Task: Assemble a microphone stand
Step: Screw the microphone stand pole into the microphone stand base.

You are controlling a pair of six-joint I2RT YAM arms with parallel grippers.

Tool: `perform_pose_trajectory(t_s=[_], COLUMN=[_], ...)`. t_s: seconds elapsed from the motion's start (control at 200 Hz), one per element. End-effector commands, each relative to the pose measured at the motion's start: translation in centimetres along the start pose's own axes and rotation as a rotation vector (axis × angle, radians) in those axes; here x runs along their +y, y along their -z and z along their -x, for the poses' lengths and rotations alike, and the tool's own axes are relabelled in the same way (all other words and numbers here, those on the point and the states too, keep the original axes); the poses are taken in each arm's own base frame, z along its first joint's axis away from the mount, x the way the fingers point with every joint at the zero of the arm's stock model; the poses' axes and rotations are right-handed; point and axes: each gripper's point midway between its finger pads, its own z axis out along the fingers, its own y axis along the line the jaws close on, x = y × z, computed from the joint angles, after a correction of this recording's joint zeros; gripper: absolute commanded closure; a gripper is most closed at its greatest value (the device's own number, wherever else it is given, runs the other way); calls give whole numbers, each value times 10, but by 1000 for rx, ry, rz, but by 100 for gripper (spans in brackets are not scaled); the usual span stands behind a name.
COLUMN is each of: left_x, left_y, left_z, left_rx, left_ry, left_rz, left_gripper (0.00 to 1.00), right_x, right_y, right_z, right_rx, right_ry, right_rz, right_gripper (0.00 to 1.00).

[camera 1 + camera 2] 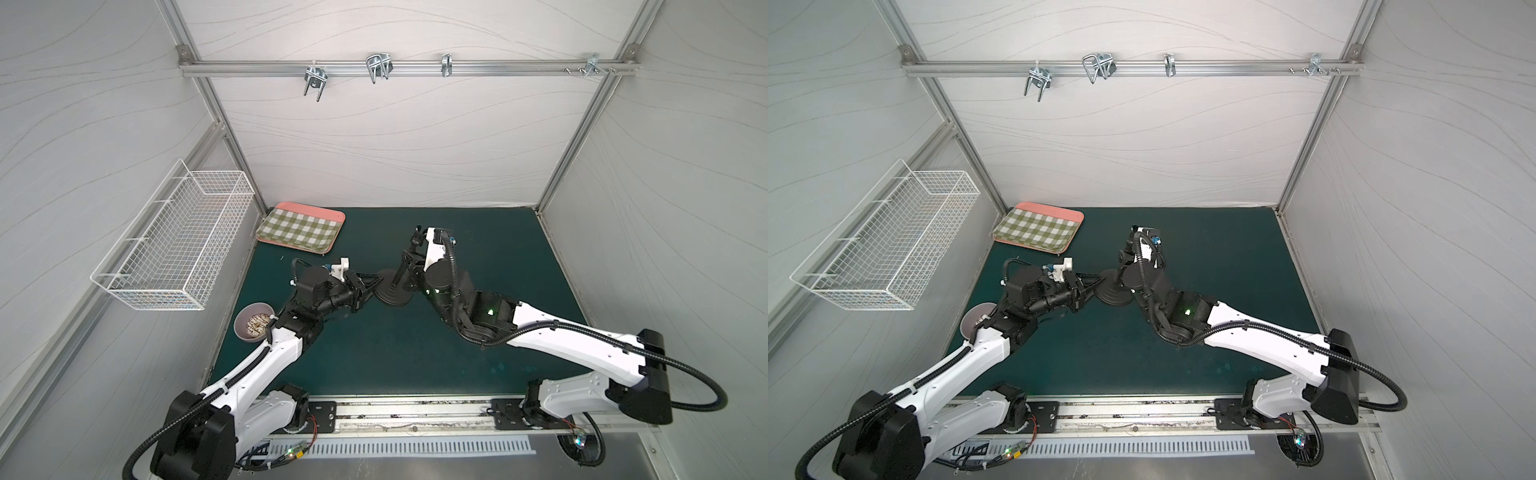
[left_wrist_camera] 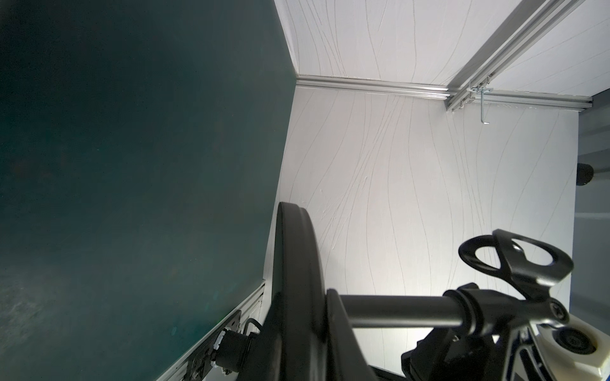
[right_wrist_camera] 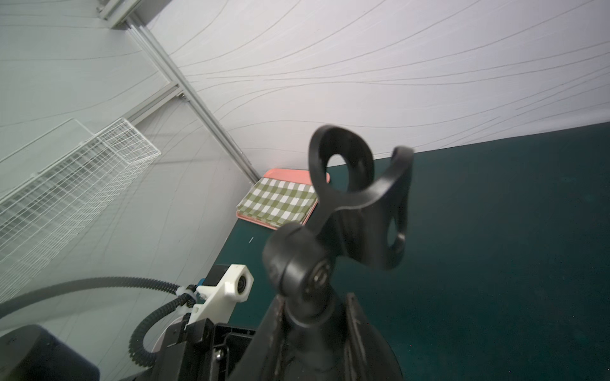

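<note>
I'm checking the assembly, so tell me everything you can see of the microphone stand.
The microphone stand is matte black: a round domed disc base, a thin smooth rod seated at its centre, and a swivel joint carrying a U-shaped clip with ringed arms. It is at the middle of the green mat, between the grippers. The left gripper pinches the base rim; the right gripper flanks the rod below the joint, grip unclear.

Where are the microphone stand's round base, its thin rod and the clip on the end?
round base (image 1: 390, 296): in a top view, on its domed upper face.
rod (image 2: 396, 310): left wrist view, middle of the shaft.
clip (image 3: 363, 211): right wrist view, where its two arms join.
</note>
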Motion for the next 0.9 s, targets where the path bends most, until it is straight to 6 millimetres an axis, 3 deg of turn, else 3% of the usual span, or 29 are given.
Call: perform_pose_trajectory(t_s=[0.0, 0.18, 0.41, 0.66, 0.895], left_x=[-53, -51, -50, -54, -54], left_y=[4, 3, 1, 3, 3], left_z=[4, 5, 6, 4, 3], left_rx=[-25, -28, -21, -17, -14], left_ry=[-69, -69, -63, -70, -72], left_rz=[-148, -143, -145, -150, -148], left_gripper=[100, 100, 100, 100, 100], right_x=[11, 10, -2, -27, -13], right_y=[10, 29, 58, 33, 17], right_z=[2, -3, 10, 16, 3], right_rx=[1, 56, 48, 117, 202], right_ry=[-76, -83, -32, 40, 135], right_rz=[10, 108, 257, 526, 762], right_gripper=[65, 46, 36, 37, 43])
